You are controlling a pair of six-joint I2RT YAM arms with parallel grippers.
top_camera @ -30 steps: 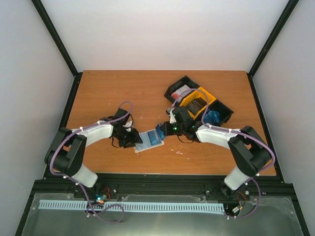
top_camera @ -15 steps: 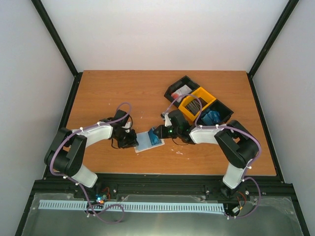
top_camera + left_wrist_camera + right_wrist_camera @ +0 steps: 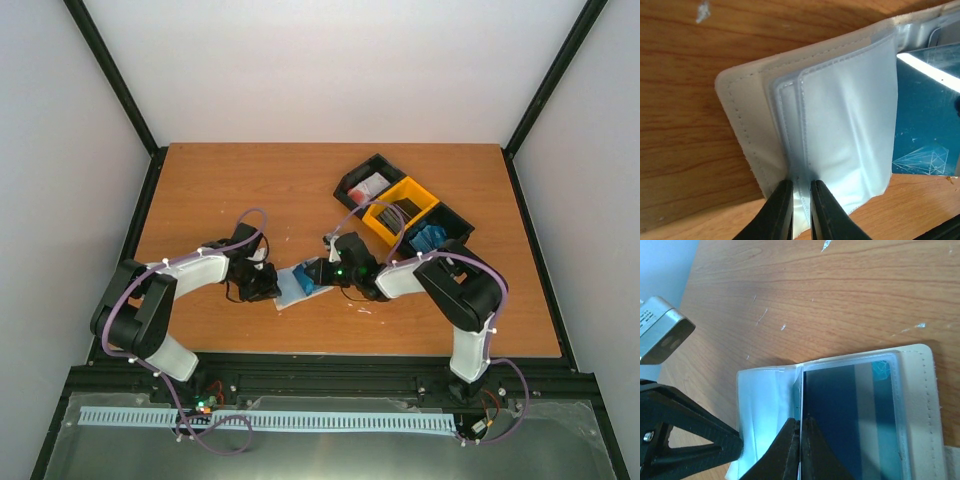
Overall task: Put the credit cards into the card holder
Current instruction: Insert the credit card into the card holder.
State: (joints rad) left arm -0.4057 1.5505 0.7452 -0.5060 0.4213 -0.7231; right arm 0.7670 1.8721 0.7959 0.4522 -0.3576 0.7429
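Left gripper (image 3: 800, 190) pinches the card holder (image 3: 750, 110), right gripper (image 3: 800, 427) a credit card (image 3: 830, 405), clear only in wrist views.

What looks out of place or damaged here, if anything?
Nothing is spilled or broken. The wallet lies open, its lining puckered where the left gripper pinches it. The right gripper holds a blue card on edge at its fold. Small white scuffs mark the table.

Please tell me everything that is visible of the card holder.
The card holder lies open on the wooden table. It is beige and stitched outside, with pale blue-grey pockets inside; the material looks like soft leather. The left gripper pinches one inner pocket; the right gripper holds a blue card edge-on against its fold.
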